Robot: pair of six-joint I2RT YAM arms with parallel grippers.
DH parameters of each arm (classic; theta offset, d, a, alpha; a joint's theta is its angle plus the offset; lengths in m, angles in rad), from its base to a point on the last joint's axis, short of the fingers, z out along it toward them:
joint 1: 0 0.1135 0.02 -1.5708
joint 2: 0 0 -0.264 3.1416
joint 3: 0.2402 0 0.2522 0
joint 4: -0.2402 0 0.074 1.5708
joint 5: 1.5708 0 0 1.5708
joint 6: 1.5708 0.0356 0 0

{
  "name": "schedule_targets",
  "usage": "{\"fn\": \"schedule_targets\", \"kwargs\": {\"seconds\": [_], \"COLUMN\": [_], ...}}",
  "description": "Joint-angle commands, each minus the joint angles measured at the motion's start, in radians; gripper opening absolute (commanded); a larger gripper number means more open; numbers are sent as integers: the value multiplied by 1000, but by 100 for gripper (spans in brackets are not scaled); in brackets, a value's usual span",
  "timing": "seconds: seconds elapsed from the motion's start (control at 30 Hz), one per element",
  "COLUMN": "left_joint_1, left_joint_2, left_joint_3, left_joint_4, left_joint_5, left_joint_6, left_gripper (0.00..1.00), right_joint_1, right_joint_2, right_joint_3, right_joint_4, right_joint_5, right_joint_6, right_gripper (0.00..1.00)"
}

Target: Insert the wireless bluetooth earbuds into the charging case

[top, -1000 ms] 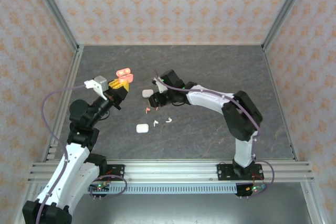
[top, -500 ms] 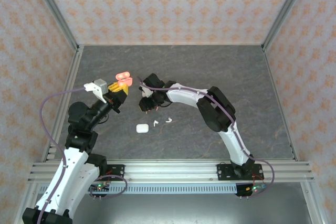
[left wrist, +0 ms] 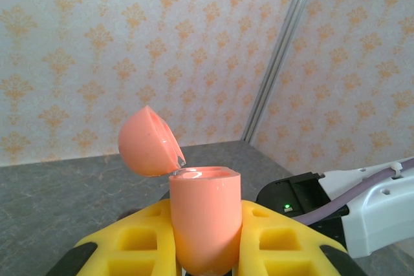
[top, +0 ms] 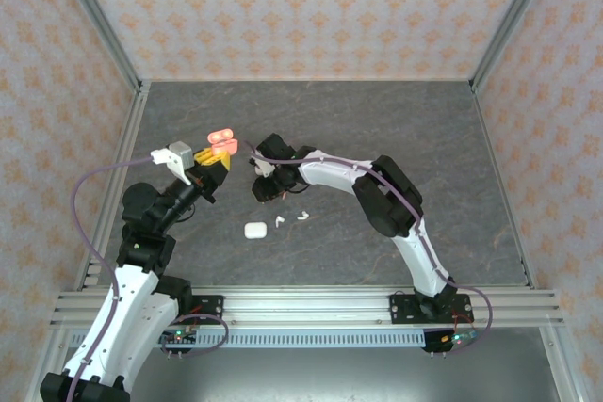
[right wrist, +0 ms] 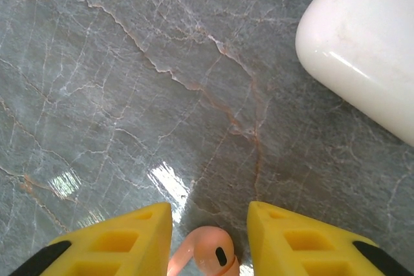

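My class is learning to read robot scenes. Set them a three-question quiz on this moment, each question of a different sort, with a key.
1. True or false: the lid of the pink charging case held in the left jaws is shut.
2. What lies on the table between the right jaws? A: a pink earbud. B: a yellow block. C: nothing.
3. In the top view, how many white earbuds lie just right of the closed white case?
Key: 1 false, the lid stands open. 2 A. 3 two.
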Motion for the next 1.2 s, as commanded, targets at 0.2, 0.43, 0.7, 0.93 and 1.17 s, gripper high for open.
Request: {"fn": "schedule_targets", "kwargs": {"seconds": [0.2, 0.43, 0.7, 0.93, 1.17], "left_joint_1": [5, 5, 4, -9, -134], "left_joint_2": [5, 3, 10, 42, 95], "left_joint_3": [17, 17, 17, 13, 11], "left_joint_4": [14, 12, 19, 54, 100], "left_joint_5": [2, 3, 20, 83, 91], "left_joint_6": [16, 17, 6, -36, -11], "left_gripper": [0, 0, 0, 0, 0], "right_joint_1": [22, 23, 23, -6, -21], "right_joint_2": [-45, -36, -150, -480, -815], "right_joint_3": [-66, -60, -114, -324, -447], "right_joint_4": [-93, -93, -21, 129, 196], "right_joint_5": [13, 28, 93, 211, 293], "right_joint_6": [-20, -23, -6, 39, -14], "right_gripper": [34, 25, 19, 18, 17]}}
